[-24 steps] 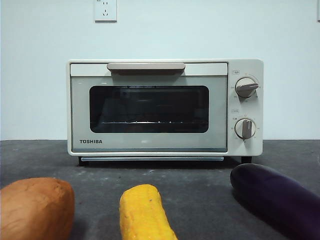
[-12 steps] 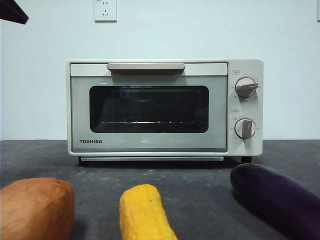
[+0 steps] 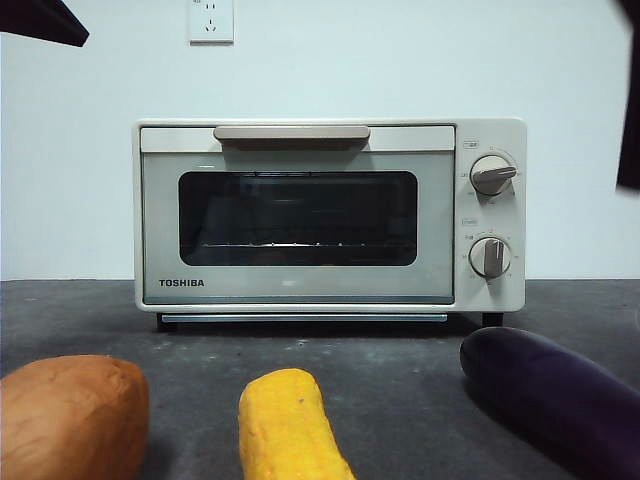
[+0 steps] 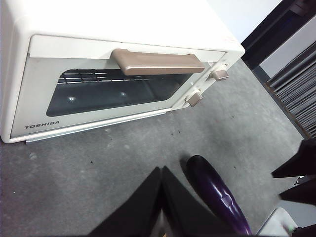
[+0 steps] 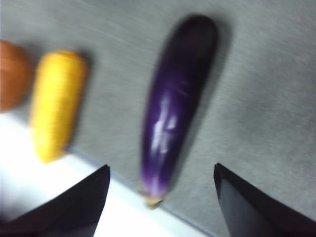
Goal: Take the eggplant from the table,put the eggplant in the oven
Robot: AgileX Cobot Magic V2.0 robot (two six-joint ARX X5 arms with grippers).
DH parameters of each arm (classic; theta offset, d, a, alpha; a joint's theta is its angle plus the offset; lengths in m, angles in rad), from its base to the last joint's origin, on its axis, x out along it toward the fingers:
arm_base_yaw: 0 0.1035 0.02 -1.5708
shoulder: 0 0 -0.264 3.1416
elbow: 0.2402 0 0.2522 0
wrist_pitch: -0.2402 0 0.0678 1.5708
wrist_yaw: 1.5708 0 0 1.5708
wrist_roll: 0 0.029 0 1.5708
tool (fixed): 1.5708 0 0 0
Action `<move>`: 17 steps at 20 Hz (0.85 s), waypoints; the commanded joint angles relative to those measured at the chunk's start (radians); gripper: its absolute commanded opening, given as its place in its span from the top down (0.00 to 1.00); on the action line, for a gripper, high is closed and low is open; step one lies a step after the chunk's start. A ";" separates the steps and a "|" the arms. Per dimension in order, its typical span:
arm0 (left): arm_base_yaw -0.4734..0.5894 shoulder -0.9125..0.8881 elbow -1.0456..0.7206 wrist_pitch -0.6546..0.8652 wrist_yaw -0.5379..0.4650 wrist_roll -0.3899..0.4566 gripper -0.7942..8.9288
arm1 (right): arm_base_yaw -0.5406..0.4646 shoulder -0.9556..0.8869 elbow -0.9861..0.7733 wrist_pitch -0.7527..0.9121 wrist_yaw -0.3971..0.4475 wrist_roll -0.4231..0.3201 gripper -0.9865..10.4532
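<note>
The boxy toaster oven (image 3: 330, 215) is cream-white, with a dark glass door, a beige bar handle (image 3: 291, 134), two grey knobs and black "TOSHIBA" lettering. The long glossy eggplant (image 5: 175, 106) is dark purple, paling to violet near its yellowish-tan stem tip. The ribbed corn-like cob (image 3: 287, 425) is bright yellow, and the rounded sweet potato (image 3: 70, 417) orange-brown. The matte tabletop (image 3: 400, 370) is dark grey with fine speckles. The wall behind is white.

The glossy purple eggplant (image 3: 560, 400) lies flat on the grey table (image 3: 400, 380) before the seemingly closed oven (image 3: 330, 215).
</note>
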 commanded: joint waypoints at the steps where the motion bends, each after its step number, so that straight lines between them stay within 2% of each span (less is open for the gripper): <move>1: -0.002 0.007 0.019 0.007 0.000 0.014 0.91 | 0.077 0.076 0.005 0.038 0.064 0.087 0.61; 4: -0.002 0.007 0.019 0.007 0.000 0.017 0.91 | 0.170 0.195 0.005 0.113 0.085 0.117 0.61; 7: -0.002 0.007 0.019 0.003 0.000 0.017 0.91 | 0.222 0.329 0.005 0.159 0.167 0.176 0.61; 10: -0.002 0.007 0.019 0.001 0.000 0.017 0.91 | 0.224 0.426 0.005 0.176 0.208 0.193 0.61; 17: -0.002 0.007 0.019 -0.002 0.000 0.029 0.91 | 0.228 0.518 0.005 0.273 0.208 0.193 0.64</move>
